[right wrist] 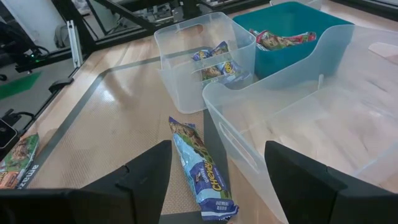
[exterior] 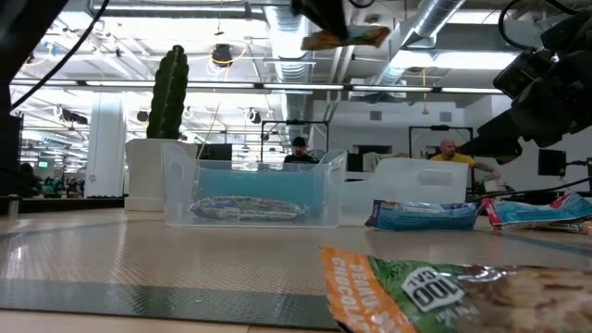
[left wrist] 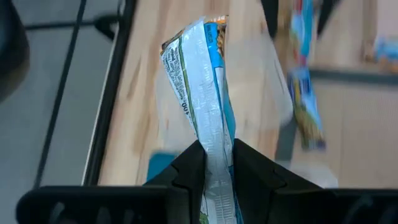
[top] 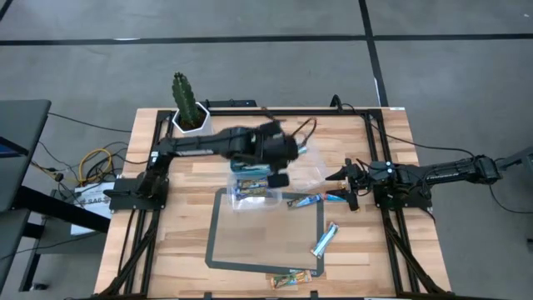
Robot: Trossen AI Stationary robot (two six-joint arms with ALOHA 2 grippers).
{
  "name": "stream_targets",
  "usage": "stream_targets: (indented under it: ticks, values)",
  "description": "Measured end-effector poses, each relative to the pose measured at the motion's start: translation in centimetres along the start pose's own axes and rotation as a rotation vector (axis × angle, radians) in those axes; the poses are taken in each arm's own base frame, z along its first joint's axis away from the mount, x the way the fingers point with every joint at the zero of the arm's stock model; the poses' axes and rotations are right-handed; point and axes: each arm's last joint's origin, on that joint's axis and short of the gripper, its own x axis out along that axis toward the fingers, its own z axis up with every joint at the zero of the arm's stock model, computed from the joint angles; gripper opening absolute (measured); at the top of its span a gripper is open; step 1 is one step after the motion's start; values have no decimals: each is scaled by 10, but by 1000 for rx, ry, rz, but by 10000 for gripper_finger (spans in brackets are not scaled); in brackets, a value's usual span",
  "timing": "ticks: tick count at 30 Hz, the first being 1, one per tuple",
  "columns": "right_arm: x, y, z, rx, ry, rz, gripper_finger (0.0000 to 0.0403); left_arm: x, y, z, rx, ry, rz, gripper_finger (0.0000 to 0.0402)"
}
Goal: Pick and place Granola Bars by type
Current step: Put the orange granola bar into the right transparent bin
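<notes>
Your left gripper (left wrist: 214, 163) pinches a granola bar (left wrist: 202, 87) above the clear tub (top: 252, 190). Your right gripper (right wrist: 214, 171) is wide open over a blue bar (right wrist: 202, 171).

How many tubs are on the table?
3: a small clear tub holding bars, a teal tub beside it, and a larger clear tub next to those. More may be hidden.

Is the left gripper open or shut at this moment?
Shut. In the left wrist view the left gripper pinches a granola bar between both dark fingers, its wrapper squeezed flat there.
</notes>
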Motion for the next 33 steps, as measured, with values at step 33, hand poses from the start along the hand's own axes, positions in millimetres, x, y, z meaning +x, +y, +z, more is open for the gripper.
stream_targets:
  ticks: [33]
  values:
    - [0, 0, 0, 0, 0, 0, 249, 70, 65, 13, -225, -309, -203, 68]
